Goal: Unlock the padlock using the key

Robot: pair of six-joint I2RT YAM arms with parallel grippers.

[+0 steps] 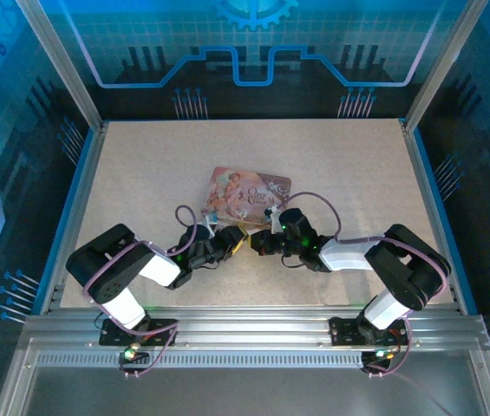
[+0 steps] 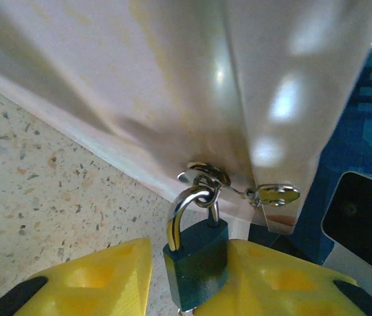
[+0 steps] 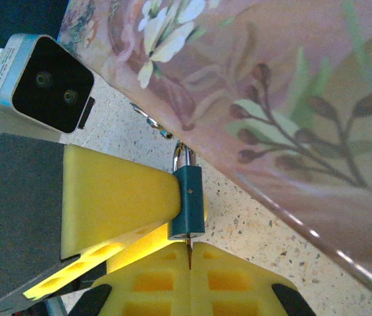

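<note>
The padlock (image 3: 189, 201) is between the closing jaws of the left gripper (image 2: 189, 249), its shackle shut and hooked to the tin (image 1: 249, 192). The key (image 3: 189, 245), pinched in the jaws of the right gripper (image 3: 189, 258), is set at the keyhole, so the turn appears left to do. The speckled surface (image 1: 140, 173) is walled by blue-lit panels.

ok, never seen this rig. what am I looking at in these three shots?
Two robot arms are mounted at the edge of a speckled table. The overhead picture looks down on both; the other two are taken from each wrist. A pink printed tin lies on the table, with a small padlock hooked through its clasp. The left hand is closing around the padlock's body. The right hand holds a thin key with its tip at the padlock's underside.
</note>
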